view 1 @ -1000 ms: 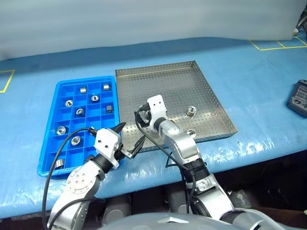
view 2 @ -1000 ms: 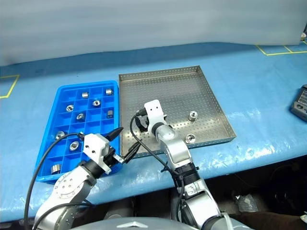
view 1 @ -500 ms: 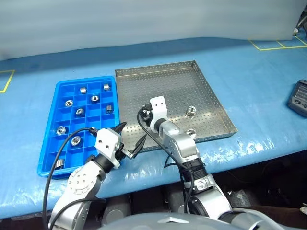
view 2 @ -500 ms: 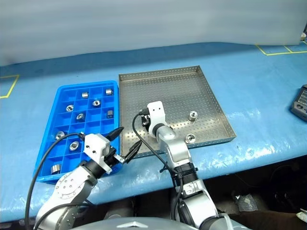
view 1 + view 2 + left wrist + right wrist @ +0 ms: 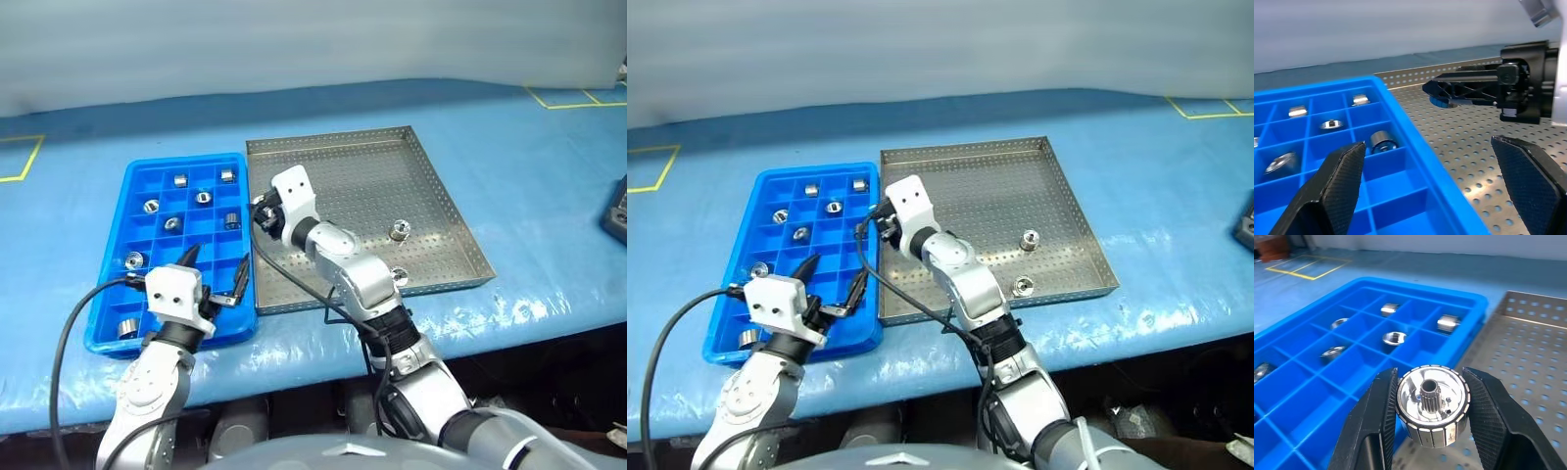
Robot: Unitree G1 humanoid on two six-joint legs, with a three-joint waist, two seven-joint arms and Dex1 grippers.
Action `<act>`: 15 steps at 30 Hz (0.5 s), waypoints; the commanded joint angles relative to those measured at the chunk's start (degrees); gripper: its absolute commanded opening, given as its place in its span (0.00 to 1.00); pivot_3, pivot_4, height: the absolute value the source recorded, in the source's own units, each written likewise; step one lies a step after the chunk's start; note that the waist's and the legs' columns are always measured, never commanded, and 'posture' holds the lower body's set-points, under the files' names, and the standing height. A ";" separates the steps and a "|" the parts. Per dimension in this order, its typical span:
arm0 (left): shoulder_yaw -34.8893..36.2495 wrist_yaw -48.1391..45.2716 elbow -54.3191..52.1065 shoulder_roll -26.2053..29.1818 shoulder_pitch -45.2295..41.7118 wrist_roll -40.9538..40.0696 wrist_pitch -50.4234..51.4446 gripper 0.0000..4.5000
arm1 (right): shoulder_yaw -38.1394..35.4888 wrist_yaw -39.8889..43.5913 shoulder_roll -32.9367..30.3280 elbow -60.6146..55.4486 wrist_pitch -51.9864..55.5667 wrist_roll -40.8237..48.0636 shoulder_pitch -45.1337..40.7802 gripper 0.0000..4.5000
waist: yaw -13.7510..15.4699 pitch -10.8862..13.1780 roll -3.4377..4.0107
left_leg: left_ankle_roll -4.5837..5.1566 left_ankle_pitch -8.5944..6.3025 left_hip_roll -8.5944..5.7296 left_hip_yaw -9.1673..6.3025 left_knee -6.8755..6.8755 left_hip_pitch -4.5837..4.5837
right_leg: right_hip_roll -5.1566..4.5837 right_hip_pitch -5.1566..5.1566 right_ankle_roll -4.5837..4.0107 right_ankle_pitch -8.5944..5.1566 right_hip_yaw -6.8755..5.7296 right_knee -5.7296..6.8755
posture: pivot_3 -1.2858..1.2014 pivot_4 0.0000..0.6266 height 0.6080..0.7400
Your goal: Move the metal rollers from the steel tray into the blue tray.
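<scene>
My right gripper (image 5: 1432, 404) is shut on a metal roller (image 5: 1433, 407), a shiny ribbed cylinder with a toothed centre shaft. It holds the roller above the seam between the steel tray (image 5: 382, 176) and the blue tray (image 5: 137, 176). Two more metal rollers (image 5: 399, 231) lie in the steel tray near its front right corner. Several rollers (image 5: 203, 197) sit in separate compartments of the blue tray. My left gripper (image 5: 214, 269) hangs open over the blue tray's near right part, nothing between its fingers (image 5: 1337, 181).
The trays lie side by side on a table under a blue cover (image 5: 529, 157), close to its front edge. A dark device (image 5: 617, 211) lies at the far right. Yellow tape lines (image 5: 22, 157) mark the cover at both back corners.
My right gripper has shut on a roller, lifted it off the steel tray's floor and carried it left to the tray's left wall. My left gripper has shifted left over the blue tray.
</scene>
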 commanded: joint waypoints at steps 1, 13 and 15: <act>1.99 2.00 -5.44 -1.38 2.40 0.87 -2.38 1.00 | 2.08 2.52 6.44 1.05 -3.00 1.69 -5.91 0.38 | 0.59 0.00 0.00 | 0.00 0.00 0.00 0.00 0.00 -0.01 | 0.00 0.00 -0.01 -0.01 0.00 0.00 | 0.62 0.24 1.00; 2.67 5.20 -10.44 -4.77 12.37 3.54 -5.07 1.00 | 5.63 7.50 9.81 12.95 -10.27 3.27 -10.92 0.38 | 4.45 0.00 -0.01 | 0.00 0.00 0.00 -0.04 -0.01 -0.03 | 0.00 -0.02 -0.14 -0.10 -0.07 0.00 | 0.68 0.24 1.00; 2.44 5.53 -10.67 -5.14 13.39 4.03 -5.48 1.00 | 5.64 7.84 10.23 14.99 -11.29 3.43 -11.81 0.38 | 5.11 0.01 -0.01 | 0.00 0.00 0.00 -0.04 -0.03 -0.03 | 0.01 -0.03 -0.16 -0.12 -0.07 0.00 | 0.69 0.24 1.00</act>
